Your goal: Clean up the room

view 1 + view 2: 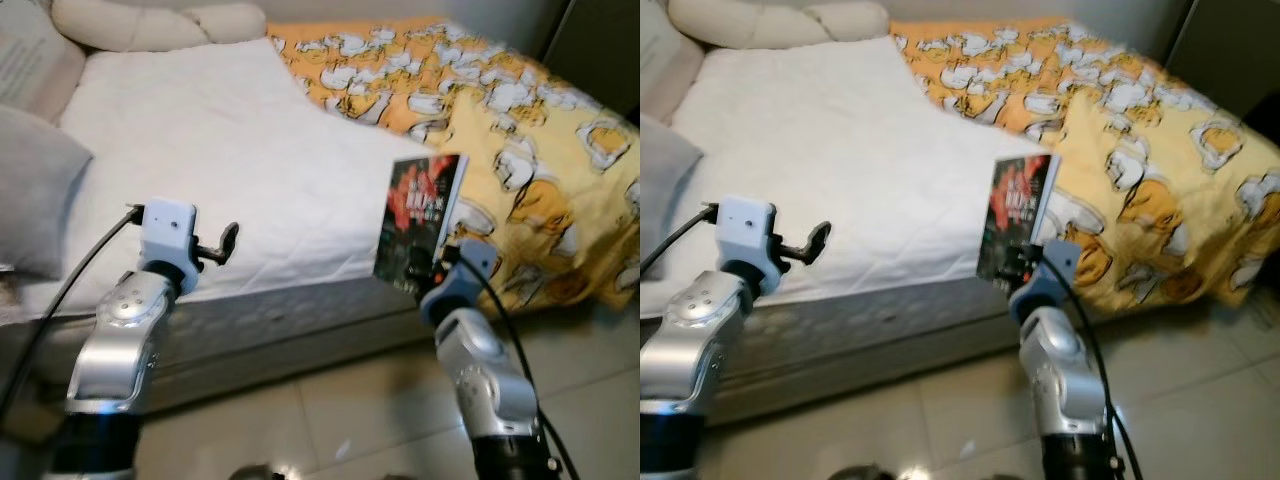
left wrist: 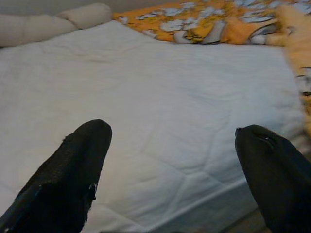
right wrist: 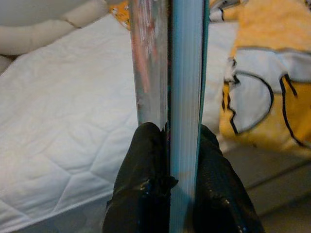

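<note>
A book (image 1: 418,218) with a dark red cover stands upright in my right gripper (image 1: 428,272), which is shut on its lower edge. It is held in front of the bed's near edge, above the floor. In the right wrist view the book (image 3: 170,73) shows edge-on, pinched between the two black fingers (image 3: 141,184). My left gripper (image 1: 222,243) is raised at the left, at the mattress's near edge, and is open. Its fingers (image 2: 73,174) are wide apart with nothing between them, and the white mattress lies beyond them.
The bed has a white quilted mattress (image 1: 220,160) and a yellow patterned blanket (image 1: 520,130) bunched on its right side. Cream pillows (image 1: 150,22) lie at the head, a grey cushion (image 1: 30,180) at the left. Beige tiled floor (image 1: 340,410) lies below.
</note>
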Robot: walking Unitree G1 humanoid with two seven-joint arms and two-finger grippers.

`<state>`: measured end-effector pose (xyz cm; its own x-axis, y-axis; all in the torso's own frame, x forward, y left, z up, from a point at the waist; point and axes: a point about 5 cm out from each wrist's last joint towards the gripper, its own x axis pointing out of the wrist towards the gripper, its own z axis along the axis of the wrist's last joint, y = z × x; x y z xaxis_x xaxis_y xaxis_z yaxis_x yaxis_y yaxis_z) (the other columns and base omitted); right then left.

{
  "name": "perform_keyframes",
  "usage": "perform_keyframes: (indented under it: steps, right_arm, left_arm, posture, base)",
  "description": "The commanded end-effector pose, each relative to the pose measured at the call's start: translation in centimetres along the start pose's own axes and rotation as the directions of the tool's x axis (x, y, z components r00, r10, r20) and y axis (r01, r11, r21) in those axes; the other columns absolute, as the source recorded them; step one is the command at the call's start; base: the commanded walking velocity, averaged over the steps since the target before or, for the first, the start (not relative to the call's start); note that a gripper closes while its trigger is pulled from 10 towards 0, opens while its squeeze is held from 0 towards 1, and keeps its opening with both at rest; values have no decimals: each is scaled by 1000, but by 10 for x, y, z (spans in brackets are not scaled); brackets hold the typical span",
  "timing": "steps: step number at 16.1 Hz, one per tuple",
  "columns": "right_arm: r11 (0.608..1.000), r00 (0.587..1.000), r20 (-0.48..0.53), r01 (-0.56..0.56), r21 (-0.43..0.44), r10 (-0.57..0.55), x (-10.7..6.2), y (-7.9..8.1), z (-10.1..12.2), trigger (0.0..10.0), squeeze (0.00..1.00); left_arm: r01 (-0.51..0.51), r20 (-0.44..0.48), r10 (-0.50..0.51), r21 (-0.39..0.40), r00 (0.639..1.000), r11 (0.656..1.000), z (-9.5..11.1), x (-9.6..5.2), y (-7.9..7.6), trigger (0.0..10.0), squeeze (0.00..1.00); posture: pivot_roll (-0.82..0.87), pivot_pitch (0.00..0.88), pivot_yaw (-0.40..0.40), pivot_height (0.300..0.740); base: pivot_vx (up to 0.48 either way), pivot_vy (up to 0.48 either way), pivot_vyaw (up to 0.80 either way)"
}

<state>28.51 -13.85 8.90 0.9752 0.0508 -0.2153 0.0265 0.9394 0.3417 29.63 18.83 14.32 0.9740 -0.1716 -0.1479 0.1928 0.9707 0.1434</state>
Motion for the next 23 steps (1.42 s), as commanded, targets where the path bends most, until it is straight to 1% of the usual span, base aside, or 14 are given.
perform_keyframes:
  steps: [1, 8, 9, 11, 13, 14, 15, 16, 19, 23]
  right_arm:
    - [1000, 999, 54, -6, 2, 6, 1, 2, 12, 10000, 0]
    - [1000, 998, 58, -10, -7, 10, 2, 3, 14, 10000, 0]
    - [1000, 998, 67, -12, -18, 13, 4, 3, 16, 10000, 0]
    - [1000, 997, 82, -9, -28, 11, 7, 1, 22, 10000, 0]
    - [998, 995, 100, -11, -54, 16, 12, 0, 28, 10000, 0]
    - [997, 994, 104, -14, -77, 22, 13, 0, 30, 10000, 0]
    - [994, 993, 111, -27, -110, 39, 16, 2, 34, 10000, 0]
    - [992, 992, 117, -36, -118, 50, 19, 5, 38, 10000, 0]
    - [992, 991, 122, -40, -123, 55, 22, 7, 41, 10000, 0]
    - [993, 990, 132, -31, -116, 47, 26, 7, 43, 10000, 0]
  left_arm:
    - [-12, 5, 11, 9, 1000, 1000, 2, -1, 4, 10000, 0]
    - [-28, 6, 28, 1, 1000, 1000, 2, 1, 4, 10000, 0]
    - [-66, 14, 66, -8, 998, 998, 3, 3, 5, 10000, 0]
    - [-86, 39, 87, -26, 995, 996, 7, 5, 7, 10000, 0]
    - [-67, 58, 68, -25, 996, 997, 8, 8, 5, 10000, 0]
    - [-60, 58, 62, -37, 996, 998, 8, 10, 3, 10000, 0]
    - [-39, 62, 42, -43, 997, 998, 8, 12, 0, 10000, 0]
    - [-27, 66, 29, -37, 997, 999, 9, 14, -2, 10000, 0]
    - [-29, 68, 31, -31, 997, 999, 10, 17, -1, 10000, 0]
    - [-23, 68, 25, -25, 997, 999, 10, 21, -1, 10000, 0]
  posture:
    - [-12, 0, -5, 740]
    - [-13, 0, -1, 740]
    - [-17, 0, 6, 740]
    - [-19, 0, 9, 740]
    - [-23, 0, 13, 740]
    - [-26, 0, 14, 740]
    - [-30, 0, 18, 740]
    - [-32, 0, 21, 740]
    - [-33, 0, 21, 740]
    - [-33, 0, 27, 740]
  base:
    - [0, 364, 0]
    - [0, 341, 0]
    - [0, 0, 0]
    - [0, 0, 0]
    - [0, 0, 0]
    - [0, 0, 0]
    - [277, 0, 0]
    - [330, 0, 800]
    - [336, 0, 800]
    - [337, 0, 0]
